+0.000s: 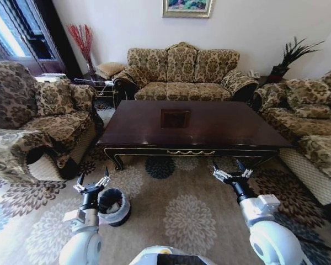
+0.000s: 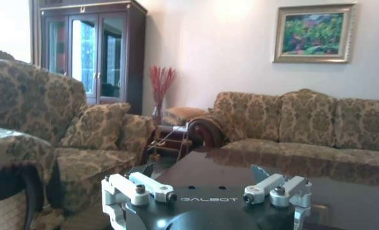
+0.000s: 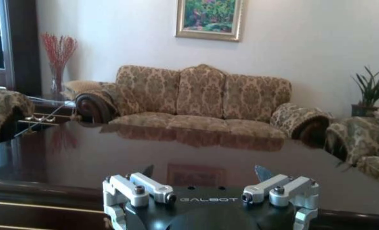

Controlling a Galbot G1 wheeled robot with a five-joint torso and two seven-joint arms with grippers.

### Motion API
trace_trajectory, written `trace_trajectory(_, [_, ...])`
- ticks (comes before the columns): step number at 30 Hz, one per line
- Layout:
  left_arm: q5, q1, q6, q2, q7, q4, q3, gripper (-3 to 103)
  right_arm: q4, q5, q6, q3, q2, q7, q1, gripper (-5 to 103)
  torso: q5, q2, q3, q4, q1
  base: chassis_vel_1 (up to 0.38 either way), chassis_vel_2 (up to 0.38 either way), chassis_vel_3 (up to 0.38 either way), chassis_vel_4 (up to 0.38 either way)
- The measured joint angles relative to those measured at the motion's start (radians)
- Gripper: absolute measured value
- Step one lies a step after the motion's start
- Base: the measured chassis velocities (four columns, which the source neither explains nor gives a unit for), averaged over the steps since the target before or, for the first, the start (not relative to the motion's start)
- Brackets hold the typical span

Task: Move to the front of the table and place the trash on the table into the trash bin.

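We're parked facing the table [image 1: 209, 124], left gripper [image 1: 92, 182] over the trash bin [image 1: 113, 207], right gripper [image 1: 231, 171] hovering, both spread wide.

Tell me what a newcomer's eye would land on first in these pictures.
The large glossy dark brown wooden coffee table fills the room's centre, ringed by patterned sofas. On the floral rug near its left front corner stands the small round black trash bin. The open left hand hovers beside the bin; the open right hand hovers before the table.
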Motion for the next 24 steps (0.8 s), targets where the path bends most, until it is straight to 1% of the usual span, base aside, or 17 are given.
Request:
trace_trajectory(3, [0.007,0.003,0.0,-0.002,0.0,-0.011,0.003,100,0.005,-0.004,-0.001,-0.001,0.003,-0.001,-0.002,100,-0.0008,0.0,0.0,-0.0001,0.0,-0.276,-0.363,0.275,0.362])
trace_trajectory(5, [0.017,0.01,-0.004,-0.002,0.001,-0.016,0.007,100,0.006,-0.008,-0.002,-0.005,0.006,-0.002,-0.003,100,-0.0003,0.0,0.0,0.0003,0.0,-0.294,-0.372,0.3,0.372])
trace_trajectory(7, [0.02,0.012,-0.006,-0.002,0.002,-0.018,0.01,100,0.007,-0.011,-0.002,-0.006,0.008,-0.002,-0.004,100,-0.0001,0.0,0.0,0.0003,0.0,-0.308,-0.379,0.304,0.379])
trace_trajectory(9, [0.025,0.014,-0.016,-0.001,0.002,-0.019,0.016,100,0.007,-0.015,-0.001,-0.007,0.009,-0.001,-0.008,100,-0.0009,0.0,0.0,-0.0001,0.0,-0.324,-0.407,0.289,0.399])
trace_trajectory(11, [0.027,0.014,-0.021,-0.001,0.002,-0.019,0.018,100,0.007,-0.018,0.005,-0.008,0.009,0.002,-0.011,100,-0.0003,0.0,0.0,0.0,0.0,-0.337,-0.38,0.28,0.386])
trace_trajectory(12, [0.027,0.016,-0.02,-0.001,0.002,-0.022,0.023,100,0.007,-0.021,0.021,-0.014,0.01,0.019,-0.012,100,-0.0006,0.0,0.0,0.0002,0.0,-0.354,-0.386,0.337,0.344])
trace_trajectory(14, [0.026,0.016,-0.011,-0.001,0.003,-0.028,0.027,100,0.007,-0.021,0.024,-0.016,0.012,0.027,-0.014,100,-0.0006,0.0,0.0,-0.0002,0.0,-0.354,-0.346,0.311,0.344])
trace_trajectory(15, [0.018,0.016,0.002,-0.001,0.008,-0.04,0.034,100,0.007,-0.021,0.026,-0.013,0.015,0.029,-0.017,100,-0.0003,0.0,0.0,-0.0005,0.0,-0.317,-0.346,0.311,0.315])
trace_trajectory(16, [0.002,0.015,0.027,0.008,0.013,-0.064,0.041,100,0.008,-0.022,0.029,-0.007,0.019,0.03,-0.019,100,0.0004,0.0,0.0,0.0006,0.0,-0.195,-0.208,0.275,0.171])
trace_trajectory(17, [0.002,0.015,0.027,0.008,0.013,-0.064,0.041,100,0.008,-0.022,0.029,-0.007,0.019,0.03,-0.019,100,0.0004,0.0,0.0,0.0006,0.0,-0.195,-0.208,0.275,0.171])
trace_trajectory(19, [-0.041,0.001,0.103,0.04,0.015,-0.115,0.05,100,0.011,-0.028,0.029,0.009,0.027,0.032,-0.021,100,0.0001,0.0,0.0,0.0004,0.0,-0.171,-0.129,0.178,0.132])
trace_trajectory(20, [-0.069,-0.01,0.142,0.06,0.017,-0.14,0.051,100,0.012,-0.03,0.029,0.02,0.03,0.032,-0.023,100,0.0,0.0,0.0,-0.0001,0.0,-0.06,-0.103,0.119,0.023])
trace_trajectory(21, [-0.069,-0.01,0.142,0.06,0.017,-0.14,0.051,100,0.012,-0.03,0.029,0.02,0.03,0.032,-0.023,100,0.0,0.0,0.0,-0.0001,0.0,-0.06,-0.103,0.119,0.023])
trace_trajectory(22, [-0.094,-0.022,0.184,0.079,0.022,-0.163,0.05,100,0.013,-0.03,0.029,0.032,0.033,0.032,-0.026,100,0.0,0.0,0.0,-0.0005,0.0,-0.06,-0.034,0.024,0.023])
trace_trajectory(23, [-0.118,-0.03,0.215,0.095,0.026,-0.174,0.047,100,0.014,-0.028,0.03,0.045,0.037,0.029,-0.032,100,-0.0001,0.0,0.0,-0.0004,0.0,0.0,0.0,0.0,0.0])
trace_trajectory(24, [-0.118,-0.03,0.215,0.095,0.026,-0.174,0.047,100,0.014,-0.028,0.03,0.045,0.037,0.029,-0.032,100,-0.0001,0.0,0.0,-0.0004,0.0,0.0,0.0,0.0,0.0])
